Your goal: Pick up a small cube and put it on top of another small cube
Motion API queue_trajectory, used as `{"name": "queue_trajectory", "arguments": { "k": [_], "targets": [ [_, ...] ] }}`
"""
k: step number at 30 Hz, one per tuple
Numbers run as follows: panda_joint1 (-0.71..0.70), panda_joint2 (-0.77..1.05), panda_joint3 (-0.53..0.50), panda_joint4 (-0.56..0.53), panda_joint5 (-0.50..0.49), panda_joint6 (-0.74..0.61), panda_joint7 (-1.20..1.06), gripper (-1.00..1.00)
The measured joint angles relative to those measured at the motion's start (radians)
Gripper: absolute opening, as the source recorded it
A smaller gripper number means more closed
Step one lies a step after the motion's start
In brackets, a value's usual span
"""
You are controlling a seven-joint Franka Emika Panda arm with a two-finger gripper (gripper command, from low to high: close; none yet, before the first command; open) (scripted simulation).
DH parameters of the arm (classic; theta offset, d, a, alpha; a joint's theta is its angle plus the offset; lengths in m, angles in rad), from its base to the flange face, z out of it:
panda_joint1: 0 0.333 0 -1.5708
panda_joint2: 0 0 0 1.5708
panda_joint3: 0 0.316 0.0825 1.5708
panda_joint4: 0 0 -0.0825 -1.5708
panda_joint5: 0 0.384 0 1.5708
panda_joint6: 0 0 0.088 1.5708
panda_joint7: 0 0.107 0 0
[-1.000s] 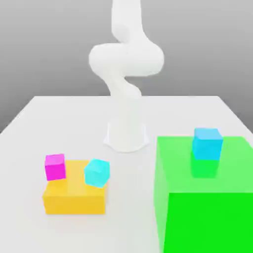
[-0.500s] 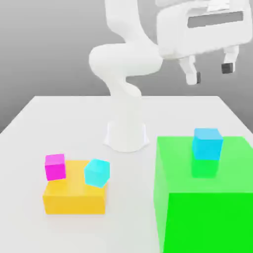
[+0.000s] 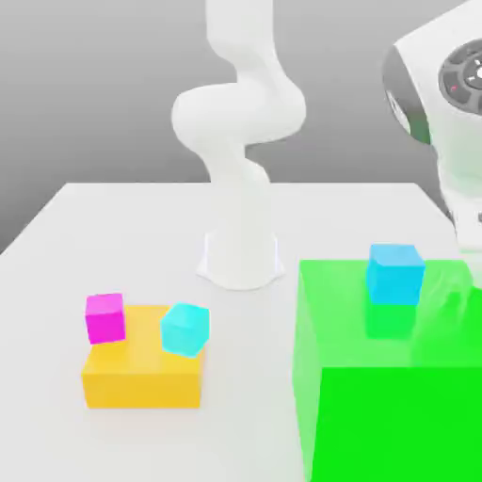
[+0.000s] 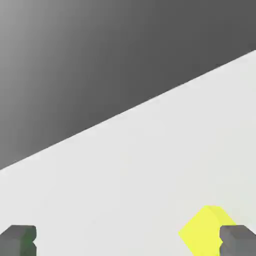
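A plain grey backdrop stands behind a white worktop [image 3: 113,235], with the arm's white base [image 3: 241,256] planted near the middle of its far side. In the hand view, the hand [image 4: 128,241] has its two dark fingertips [image 4: 18,241] set as wide apart as they go and nothing between them; it holds nothing. The lemon-yellow small cube [image 4: 204,231] lies on the bare worktop just beside one fingertip, off the centre of the gap, so I judge the hand needs to shift sideways before it can close on the cube.

Toward the near edge, a flat orange-yellow block [image 3: 141,369] carries a magenta cube [image 3: 104,317] at its corner and a tilted cyan cube [image 3: 184,329] leaning at its right-hand end. A large green block [image 3: 395,414] at the opposite near corner bears another cyan cube [image 3: 394,272], sitting level, probably the steadier base for stacking.
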Motion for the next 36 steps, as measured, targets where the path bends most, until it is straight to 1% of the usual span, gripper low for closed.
{"name": "queue_trajectory", "arguments": {
  "k": [3, 12, 17, 21, 24, 27, 30, 33, 36],
  "targets": [
    [0.017, 0.006, 0.045, -0.029, 0.031, 0.003, 0.050, 0.00],
    [0.112, 0.005, 0.158, -0.118, 0.031, 0.121, 0.434, 0.00],
    [0.205, 0.005, 0.189, -0.167, 0.027, 0.189, 0.654, 0.00],
    [0.306, 0.005, 0.190, -0.204, 0.021, 0.246, 0.830, 0.00],
    [0.429, 0.008, 0.140, -0.220, -0.003, 0.298, 0.969, 0.00],
    [0.569, 0.009, 0.053, -0.233, -0.029, 0.349, 1.098, 0.00],
    [0.671, 0.011, -0.038, -0.246, -0.054, 0.395, 1.219, 0.00],
    [0.709, 0.015, -0.123, -0.259, -0.084, 0.445, 1.353, 0.00],
    [0.636, 0.025, -0.171, -0.270, -0.122, 0.508, 1.522, 0.00]
  ]
}}
